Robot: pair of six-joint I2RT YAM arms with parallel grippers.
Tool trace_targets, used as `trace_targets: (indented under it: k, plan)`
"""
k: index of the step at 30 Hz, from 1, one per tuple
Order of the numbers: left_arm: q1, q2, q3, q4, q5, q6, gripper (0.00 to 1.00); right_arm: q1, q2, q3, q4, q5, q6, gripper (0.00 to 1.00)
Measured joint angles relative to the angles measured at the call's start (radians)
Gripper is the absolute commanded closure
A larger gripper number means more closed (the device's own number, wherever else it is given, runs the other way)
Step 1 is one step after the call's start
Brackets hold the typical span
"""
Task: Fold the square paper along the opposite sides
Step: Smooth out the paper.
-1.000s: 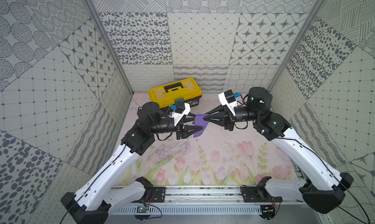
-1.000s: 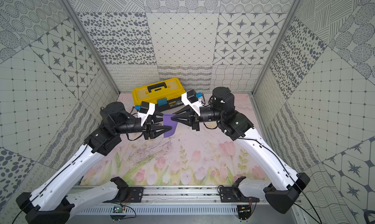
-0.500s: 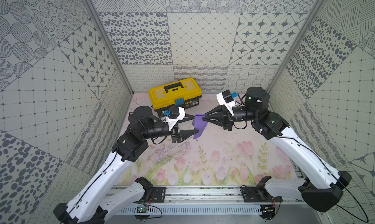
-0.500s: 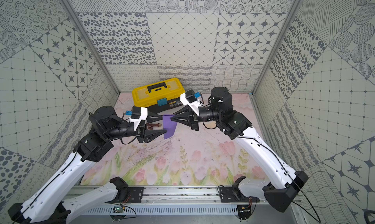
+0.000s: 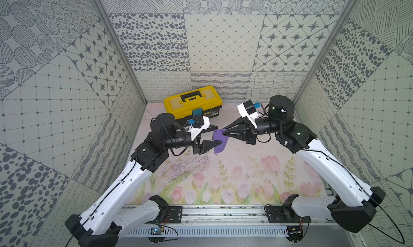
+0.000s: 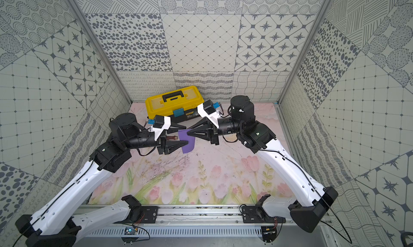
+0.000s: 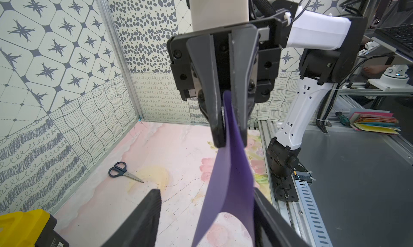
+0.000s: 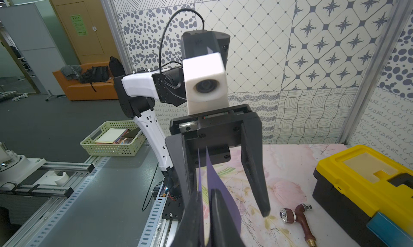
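The paper [image 5: 219, 149] is purple, the toolbox [image 5: 210, 101] yellow with a black handle [image 5: 191, 97]; the table mat [image 5: 223, 181] shows pink tulips, the walls [image 5: 223, 44] grey-on-white patterns.

No words can be read for sure. A small label [image 5: 209, 115] is seen on the dark front of the yellow toolbox [image 5: 193, 101] in both top views, but its print is too small. In the right wrist view, a green sign [image 8: 79, 25] is stuck on a brown door [image 8: 89, 44]. Pale letters are seen on a grey cloth [image 8: 71, 71] on an orange sofa [image 8: 93, 92]. Both are too blurred to read.
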Motion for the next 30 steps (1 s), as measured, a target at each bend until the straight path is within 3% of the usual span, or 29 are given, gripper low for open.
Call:
trace_targets:
  k: [8, 17, 23, 27, 30]
  plan:
    - [0.0, -0.013, -0.011, -0.001, 0.03, 0.0, 0.36, 0.0, 0.013, 0.013, -0.001, 0.027, 0.0, 0.86]
    - [0.0, -0.023, -0.039, 0.002, 0.067, -0.008, 0.25, 0.0, 0.021, 0.014, 0.022, 0.072, 0.024, 0.87]
    - [0.0, 0.002, -0.04, 0.003, 0.069, -0.019, 0.24, 0.0, 0.026, 0.014, 0.033, 0.078, 0.035, 0.87]
    - [0.0, 0.015, -0.04, 0.006, 0.068, -0.027, 0.26, 0.0, 0.027, 0.014, 0.034, 0.078, 0.037, 0.87]
    - [0.0, 0.019, -0.04, 0.009, 0.068, -0.031, 0.35, 0.0, 0.027, 0.014, 0.039, 0.078, 0.037, 0.87]
